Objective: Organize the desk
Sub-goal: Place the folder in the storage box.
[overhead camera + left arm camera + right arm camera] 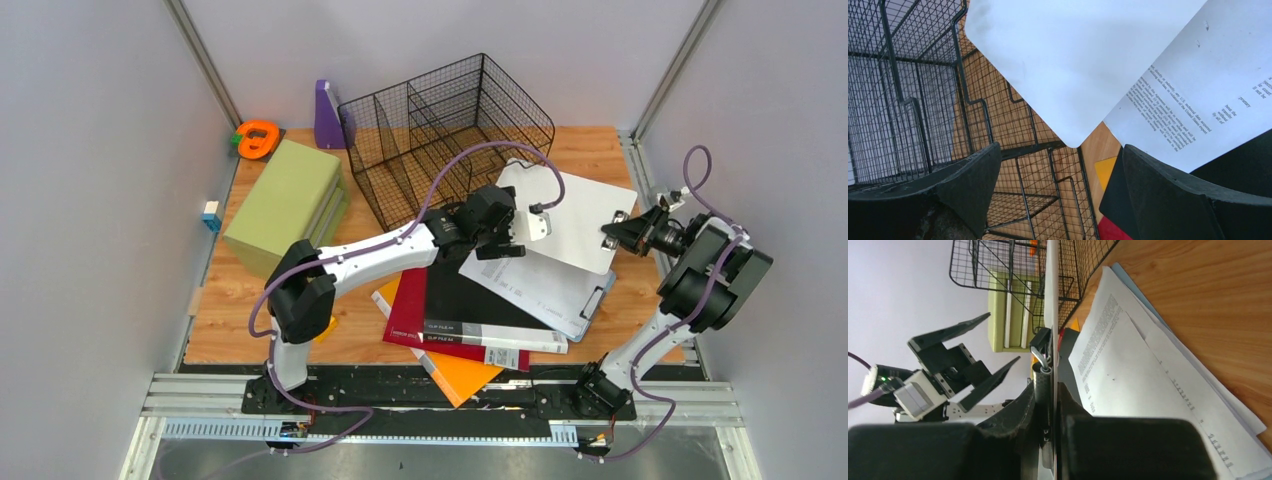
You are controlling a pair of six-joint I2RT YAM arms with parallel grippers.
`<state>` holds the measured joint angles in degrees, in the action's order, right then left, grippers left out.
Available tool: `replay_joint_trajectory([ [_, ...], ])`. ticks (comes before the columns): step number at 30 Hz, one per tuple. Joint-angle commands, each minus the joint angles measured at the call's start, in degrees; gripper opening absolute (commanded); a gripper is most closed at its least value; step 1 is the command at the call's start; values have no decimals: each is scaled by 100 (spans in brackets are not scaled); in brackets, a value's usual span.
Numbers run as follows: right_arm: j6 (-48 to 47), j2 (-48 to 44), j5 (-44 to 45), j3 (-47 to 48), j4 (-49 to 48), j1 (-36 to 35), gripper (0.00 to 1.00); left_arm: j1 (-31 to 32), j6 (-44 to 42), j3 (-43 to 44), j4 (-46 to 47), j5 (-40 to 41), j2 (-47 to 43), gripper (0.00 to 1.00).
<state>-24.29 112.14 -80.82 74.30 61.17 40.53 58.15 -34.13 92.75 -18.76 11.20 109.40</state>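
Top external: your right tool [611, 238] is pinching the board's [575, 205] three-o'clock edge; your left tool [505, 240] is gaping wide at its nine.

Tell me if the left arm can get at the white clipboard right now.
Probably yes. The left tool stands open with a corner of the white clipboard just ahead of its gap, nothing between them; the right tool holds the board raised by its clip end.

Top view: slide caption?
Right hand grips white board above papers; open left hand at its other edge, beside wire rack.
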Motion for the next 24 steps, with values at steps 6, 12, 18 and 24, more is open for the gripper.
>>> replay_joint_trajectory([
  [6, 2378, -438, -302, -140, -2324, -125, 0, 94, -672, 414, 415, 436, 425, 99],
  [12, 3333, -557, -561, -914, -3235, -125, 0, 211, -1103, 435, 213, 245, 521, 100],
  [18, 3705, -665, -675, -1416, -3726, -125, 0, 350, -1497, 391, -7, 347, 621, 100],
  [24, 4611, -1143, -655, -2165, -5028, -61, 0, 364, -1705, 403, 122, 713, 796, 99],
])
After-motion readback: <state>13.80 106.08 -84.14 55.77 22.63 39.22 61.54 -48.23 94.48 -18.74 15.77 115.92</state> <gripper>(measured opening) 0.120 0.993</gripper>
